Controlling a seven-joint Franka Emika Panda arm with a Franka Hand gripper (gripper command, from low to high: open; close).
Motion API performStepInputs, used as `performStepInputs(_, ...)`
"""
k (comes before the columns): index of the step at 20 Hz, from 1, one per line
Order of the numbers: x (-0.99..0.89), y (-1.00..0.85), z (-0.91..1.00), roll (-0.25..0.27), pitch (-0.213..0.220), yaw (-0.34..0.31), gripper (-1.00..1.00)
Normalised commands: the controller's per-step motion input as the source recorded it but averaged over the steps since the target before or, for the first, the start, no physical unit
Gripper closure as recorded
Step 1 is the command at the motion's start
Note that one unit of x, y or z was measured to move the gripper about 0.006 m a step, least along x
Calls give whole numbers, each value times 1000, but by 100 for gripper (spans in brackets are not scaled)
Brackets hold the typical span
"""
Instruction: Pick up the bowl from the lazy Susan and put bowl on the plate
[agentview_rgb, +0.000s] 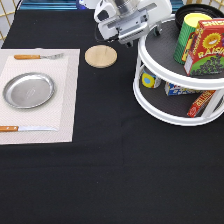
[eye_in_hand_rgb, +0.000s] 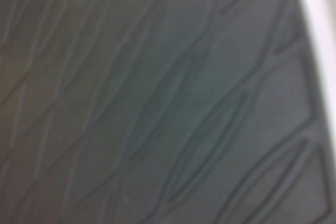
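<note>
The lazy Susan (agentview_rgb: 150, 64) stands at the exterior view's right, white with dark grey trays. The black bowl (agentview_rgb: 183, 11) sits at the back of its top tier, mostly hidden behind a green can with a yellow lid (agentview_rgb: 189, 31). My gripper (agentview_rgb: 136, 35) hangs at the top tier's left edge, close to the bowl's left, and holds nothing that I can see. The silver plate (agentview_rgb: 28, 90) lies empty on a pale placemat (agentview_rgb: 67, 100) at the left. The wrist view shows only the tray's dark grey patterned surface (eye_in_hand_rgb: 150, 125) and its white rim (eye_in_hand_rgb: 319, 30).
A round wooden disc (agentview_rgb: 100, 56) lies between the placemat and the lazy Susan. A fork (agentview_rgb: 37, 56) and a knife (agentview_rgb: 25, 128) flank the plate. A red raisin box (agentview_rgb: 206, 47) stands on the top tier. Small boxes (agentview_rgb: 200, 102) lie on the lower tier.
</note>
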Motion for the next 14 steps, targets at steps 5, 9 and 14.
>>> performStepInputs(5,938,-83,-121,-70,117,0,-100)
performStepInputs(9,911,-228,-54,-27,122,11,-100)
performStepInputs(14,917,-199,-43,-23,130,24,-100)
